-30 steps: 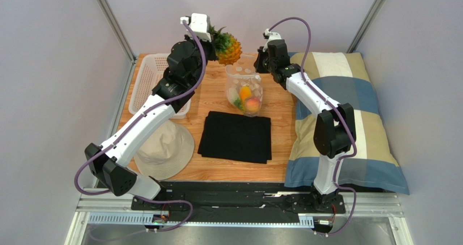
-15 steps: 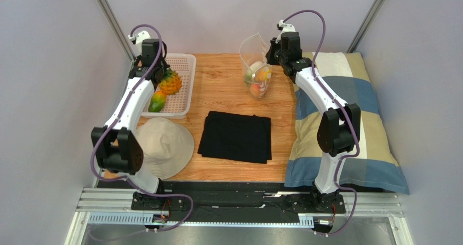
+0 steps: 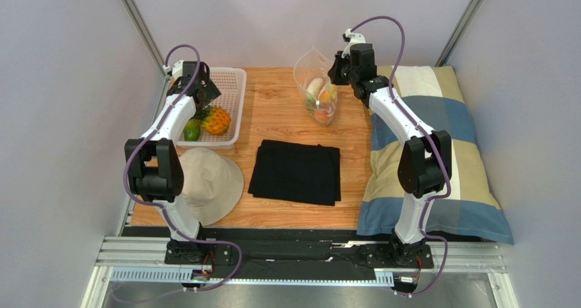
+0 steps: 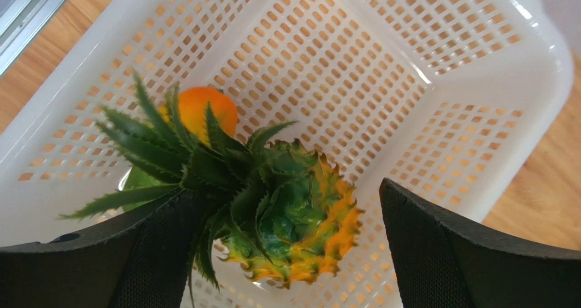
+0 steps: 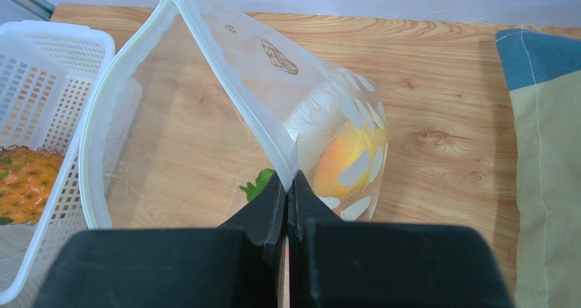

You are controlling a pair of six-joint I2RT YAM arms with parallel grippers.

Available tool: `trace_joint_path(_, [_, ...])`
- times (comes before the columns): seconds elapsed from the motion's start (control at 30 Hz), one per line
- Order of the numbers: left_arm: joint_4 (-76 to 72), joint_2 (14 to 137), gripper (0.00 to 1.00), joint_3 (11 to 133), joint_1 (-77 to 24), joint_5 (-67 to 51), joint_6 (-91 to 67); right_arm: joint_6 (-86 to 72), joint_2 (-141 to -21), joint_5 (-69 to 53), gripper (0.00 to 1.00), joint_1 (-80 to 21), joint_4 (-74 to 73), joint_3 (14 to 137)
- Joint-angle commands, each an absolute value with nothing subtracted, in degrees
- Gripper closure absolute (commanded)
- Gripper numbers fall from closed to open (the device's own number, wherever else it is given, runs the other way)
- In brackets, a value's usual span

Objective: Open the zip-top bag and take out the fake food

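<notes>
The white basket [image 3: 237,97] sat at the far left corner of the wooden surface [image 3: 273,110], its long side along the left edge. A plaid pillow [image 3: 443,151] filled the right edge from far to near. Between them a strip of bare wood ran open from the far wall to a folded black cloth [image 3: 296,172] lying in the middle. A pale hat [image 3: 211,185] covered the near left corner, just beside the basket's near wall. The left claw [image 3: 201,93] hung over the basket with its jaws spread wide and gripping nothing. In the left wrist view the pineapple [image 4: 293,219] lay on the mesh between the two fingers [image 4: 157,253], with a round orange piece [image 4: 201,110] behind its green crown. Whether the crown's leaves brushed the left-hand finger could not be told. The right claw [image 5: 288,185] was clamped tight on one wall of the zip-top bag [image 3: 315,83], just below the rim. It held the bag upright near the far edge, just beside the pillow's far corner, with the mouth gaping. The rest of the fake food [image 3: 320,98] sat low inside the bag, an orange-yellow fruit [image 5: 348,155] and a green leafy bit [image 5: 258,183] among it. Whether the bag's bottom touched the surface could not be told.
</notes>
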State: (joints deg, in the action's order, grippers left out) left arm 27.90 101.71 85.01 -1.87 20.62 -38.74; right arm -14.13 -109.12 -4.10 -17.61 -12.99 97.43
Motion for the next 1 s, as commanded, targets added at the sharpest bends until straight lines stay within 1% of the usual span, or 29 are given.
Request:
trace_joint_path(0.0, [30.1,98.0,0.01,85.0,-2.6,18.3,-37.5,-14.8,-106.0,-6.9,1.0,-17.8,-10.2,97.9])
trace_joint_path(0.07, [30.2,95.2,0.01,85.9,-5.3,19.9,-34.6,-15.0,-105.8,-7.6,1.0,-18.1,-9.8,97.8])
trace_joint_path(0.1, [29.6,94.1,0.05,86.5,-6.6,19.9,-33.1,-15.1,-105.8,-7.7,1.0,-18.3,-9.8,97.8])
trace_joint_path(0.17, [27.2,91.3,0.1,88.1,-10.7,18.2,-29.0,-14.8,-105.8,-7.7,1.0,-18.7,-9.7,98.2])
trace_joint_path(0.2, [26.7,90.6,0.16,89.0,-12.1,17.1,-27.9,-14.8,-105.8,-7.7,1.0,-18.9,-9.7,98.1])
trace_joint_path(0.23, [26.2,90.0,0.18,90.1,-14.8,13.3,-26.7,-14.9,-105.8,-7.7,1.0,-19.0,-9.7,98.3])
trace_joint_path(0.27, [24.7,90.1,0.19,92.3,-16.0,11.3,-25.1,-14.7,-105.9,-7.6,1.0,-19.2,-9.7,98.3])
trace_joint_path(0.3, [24.7,90.9,0.26,93.7,-17.0,8.8,-24.8,-14.8,-106.0,-7.6,1.0,-19.3,-9.8,98.5])
trace_joint_path(0.33, [24.8,91.4,0.28,95.1,-18.8,5.7,-24.4,-14.5,-106.2,-7.6,1.0,-19.4,-9.8,98.8])
trace_joint_path(0.37, [25.5,92.0,0.28,98.1,-19.6,5.6,-24.7,-14.4,-106.2,-7.5,1.0,-19.7,-10.2,99.1])
trace_joint_path(0.47, [25.4,94.3,0.32,101.7,-22.5,4.8,-25.1,-14.3,-106.5,-7.5,1.0,-19.9,-10.5,99.3])
trace_joint_path(0.5, [24.4,95.8,0.35,102.1,-22.9,3.0,-25.4,-14.3,-106.5,-7.5,1.0,-20.0,-10.5,99.4])
trace_joint_path(0.53, [22.5,96.8,0.37,102.6,-23.2,-1.9,-25.5,-14.3,-106.5,-7.5,1.0,-20.0,-10.5,99.3])
trace_joint_path(0.57, [22.5,97.7,0.38,104.5,-24.2,-2.9,-26.1,-14.3,-106.5,-7.6,1.0,-20.0,-10.5,99.4])
trace_joint_path(0.6, [22.2,99.9,0.47,105.5,-24.7,-3.7,-26.0,-14.3,-106.5,-7.6,1.0,-20.1,-10.5,99.4])
trace_joint_path(0.63, [21.3,101.0,0.49,106.5,-25.3,-6.5,-25.8,-14.2,-106.5,-7.6,1.0,-20.0,-10.5,99.4])
trace_joint_path(0.67, [20.4,102.0,0.57,108.2,-26.1,-8.5,-26.0,-14.3,-106.5,-7.8,1.0,-20.1,-10.5,99.4])
trace_joint_path(0.73, [17.9,105.8,0.6,110.0,-26.9,-15.4,-27.0,-14.4,-106.4,-7.9,1.0,-20.2,-10.4,99.4])
trace_joint_path(0.77, [18.2,107.3,0.6,112.7,-27.3,-16.2,-27.9,-14.3,-106.3,-8.0,1.0,-20.3,-10.5,99.5])
trace_joint_path(0.83, [21.3,111.9,0.63,116.3,-28.8,-15.6,-28.3,-14.4,-106.2,-8.0,1.0,-20.2,-10.6,99.2])
trace_joint_path(0.87, [22.5,113.5,0.64,120.0,-29.3,-15.4,-28.2,-14.3,-106.0,-8.2,1.0,-20.2,-10.5,99.2])
trace_joint_path(0.97, [24.3,118.5,0.64,123.6,-30.1,-14.0,-29.3,-14.9,-105.0,-8.9,1.0,-20.3,-9.8,98.4])
